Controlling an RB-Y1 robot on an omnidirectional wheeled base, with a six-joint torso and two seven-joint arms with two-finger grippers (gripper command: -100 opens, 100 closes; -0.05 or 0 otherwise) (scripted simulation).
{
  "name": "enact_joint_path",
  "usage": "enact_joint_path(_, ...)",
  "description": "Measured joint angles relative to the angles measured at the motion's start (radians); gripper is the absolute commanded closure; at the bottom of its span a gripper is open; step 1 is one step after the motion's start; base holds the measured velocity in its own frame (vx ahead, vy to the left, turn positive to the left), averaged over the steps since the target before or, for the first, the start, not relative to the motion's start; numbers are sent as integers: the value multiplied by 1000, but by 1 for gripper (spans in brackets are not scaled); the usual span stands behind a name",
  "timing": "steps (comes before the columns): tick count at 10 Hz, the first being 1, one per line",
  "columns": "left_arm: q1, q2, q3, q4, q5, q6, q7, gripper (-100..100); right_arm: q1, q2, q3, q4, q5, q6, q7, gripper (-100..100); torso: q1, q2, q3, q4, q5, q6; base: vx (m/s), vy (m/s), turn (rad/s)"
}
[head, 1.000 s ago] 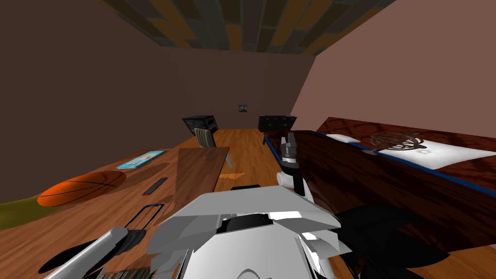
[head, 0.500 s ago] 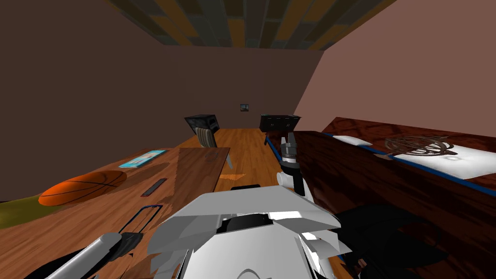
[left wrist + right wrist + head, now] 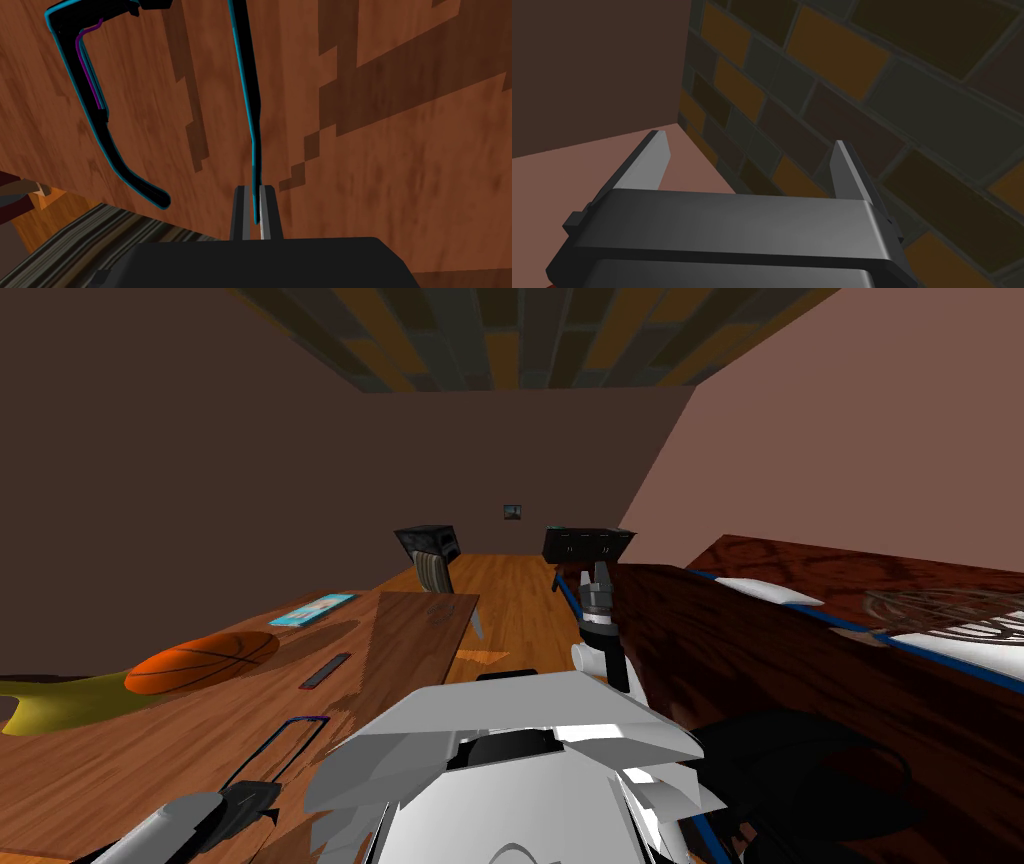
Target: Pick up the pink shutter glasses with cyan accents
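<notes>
The glasses (image 3: pixel 248 75) have a black frame with cyan edging and a thin purple line along one side arm. They are over the wooden desk (image 3: pixel 400 150) near its edge, on my left; I cannot tell whether they touch the wood. Their side arms run straight away from the left jaws, with the front piece at the far end. The left jaws are pinching one arm's tip. Farther along the desk lie a basketball (image 3: pixel 205 660) and a dark flat bar (image 3: pixel 325 671). The right jaws are raised and spread.
</notes>
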Motion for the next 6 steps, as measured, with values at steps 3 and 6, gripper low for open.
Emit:
enact_joint_path(3,37,-17,53,-38,21,11,-70,100,0,0,0,0,0,0,0,0,-1,1,1,0,0,0,94,-23,104)
enact_joint_path(6,59,-28,89,-64,35,17,-139,100,0,0,0,0,0,0,0,0,-1,3,2,0,0,-2,79,-14,102)
